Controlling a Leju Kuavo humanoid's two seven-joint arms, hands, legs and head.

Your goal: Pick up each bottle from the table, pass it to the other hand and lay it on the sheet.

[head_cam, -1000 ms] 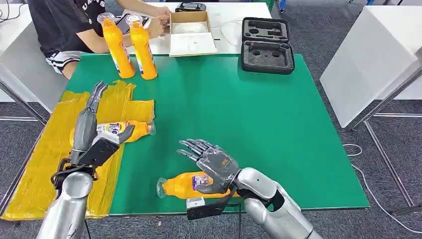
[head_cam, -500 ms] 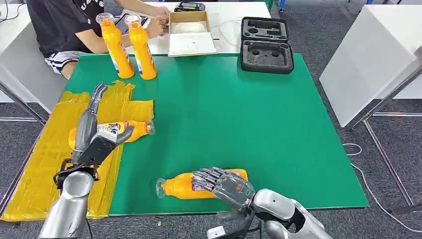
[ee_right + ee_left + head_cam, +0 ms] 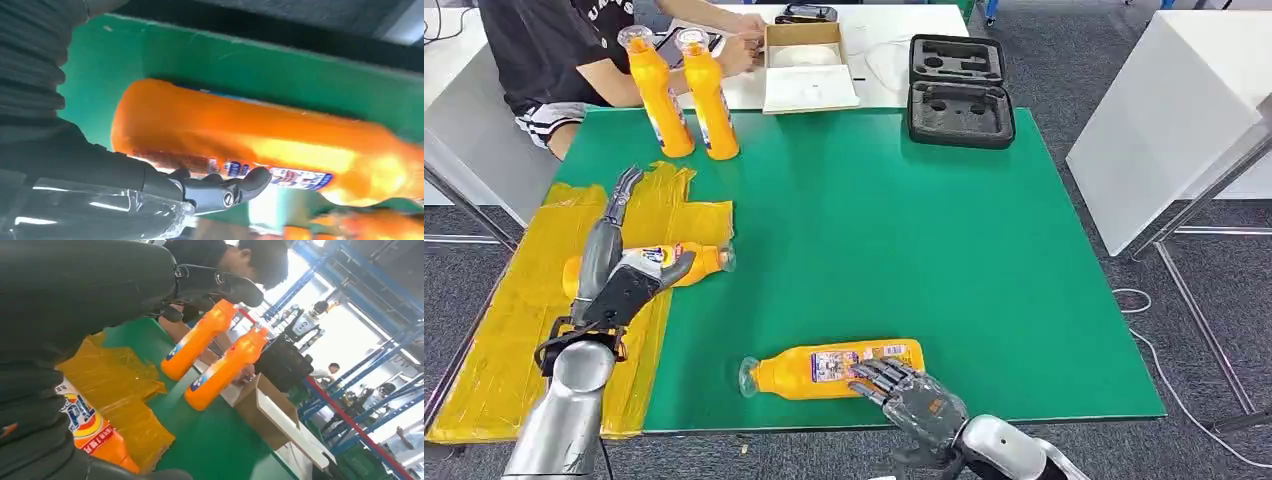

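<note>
Lying on its side low in the head view's centre, an orange bottle [image 3: 829, 369] rests on the green mat [image 3: 874, 230] — the right hand [image 3: 916, 399] sits just below it, fingertips touching its label, fingers spread and gripping nothing. At middle left, a second bottle [image 3: 686, 262] lies on the yellow sheet [image 3: 504, 330]; the left hand [image 3: 619, 265] rests over it, fingers extended, not closed around it. Two upright bottles [image 3: 684, 92] stand at upper left — a seated person [image 3: 554, 50] behind them. A black foam case [image 3: 960, 92] sits upper right.
</note>
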